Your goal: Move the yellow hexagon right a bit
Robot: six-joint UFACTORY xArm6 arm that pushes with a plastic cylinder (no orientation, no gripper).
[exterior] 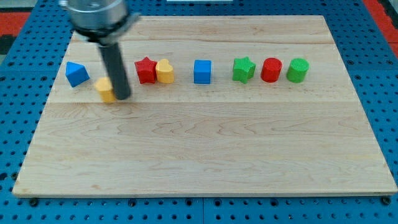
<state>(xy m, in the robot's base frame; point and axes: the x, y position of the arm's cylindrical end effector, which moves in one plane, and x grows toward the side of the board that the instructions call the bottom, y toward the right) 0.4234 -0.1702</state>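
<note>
The yellow hexagon (105, 89) lies on the wooden board (205, 155) at the view's left, partly hidden by my rod. My tip (122, 97) rests on the board right against the hexagon's right side. A blue block (76, 73) lies to the hexagon's upper left. A red star (145, 70) and a yellow heart-shaped block (165, 71) touch each other just to the right of my rod.
Along the same row toward the view's right lie a blue cube (202, 71), a green star (244, 69), a red cylinder (271, 70) and a green cylinder (298, 70). A blue pegboard surface (18, 68) surrounds the board.
</note>
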